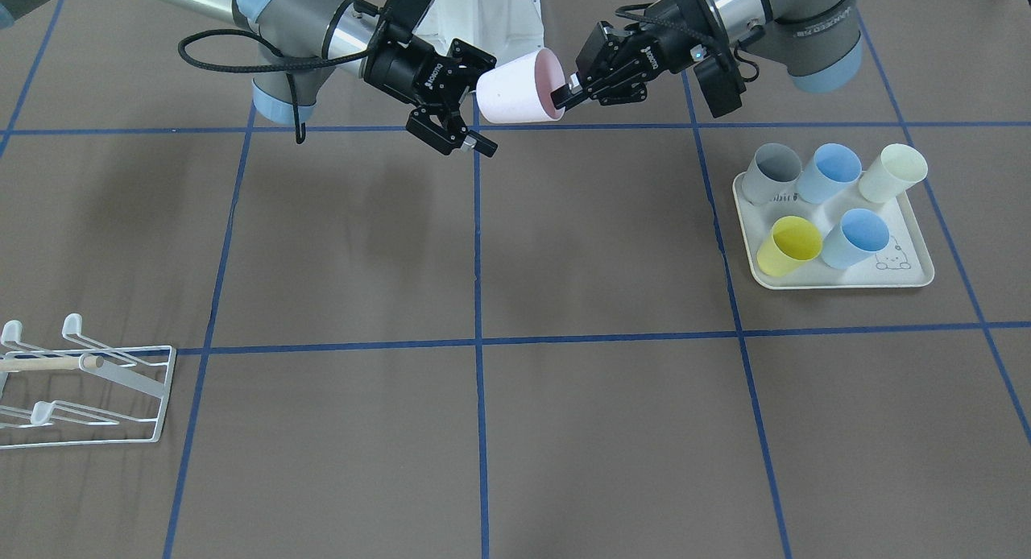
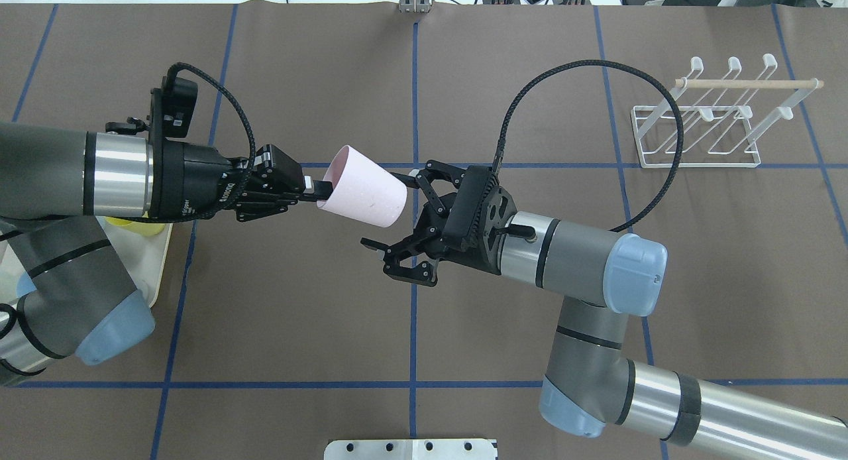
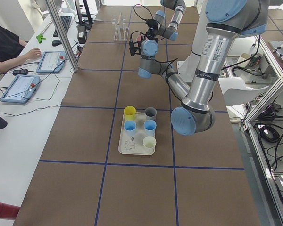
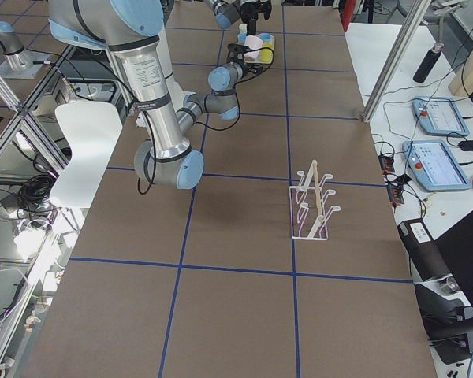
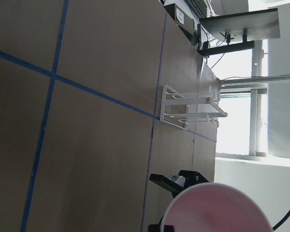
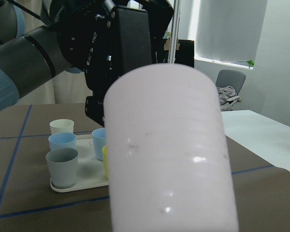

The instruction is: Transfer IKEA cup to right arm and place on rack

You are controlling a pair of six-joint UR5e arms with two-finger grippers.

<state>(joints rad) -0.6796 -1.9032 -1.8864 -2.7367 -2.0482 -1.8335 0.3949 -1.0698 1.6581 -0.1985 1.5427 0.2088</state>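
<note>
Pink cup [image 6: 169, 150] fills the right wrist view, closed base toward the lens. It lies on its side in mid-air above the brown table [image 2: 298, 301], over the centre gridline.

Left gripper [image 2: 317, 193]: fingers clamped on the cup's rim, one inside the mouth and one outside.

Right gripper [image 2: 389, 209]: fingers spread wide, straddling the cup's base end. The upper finger is just beside the wall and the lower one stands clear, so they are not closed on the cup.

White wire rack [image 2: 695, 125] stands on the table at the robot's right, well apart from both grippers. A wooden dowel [image 2: 745, 83] lies across its upturned prongs.

Cream tray [image 1: 910, 277] sits at the robot's left. It carries five more cups [image 1: 859, 237], all upright: grey, two blue, pale cream and yellow.
</note>
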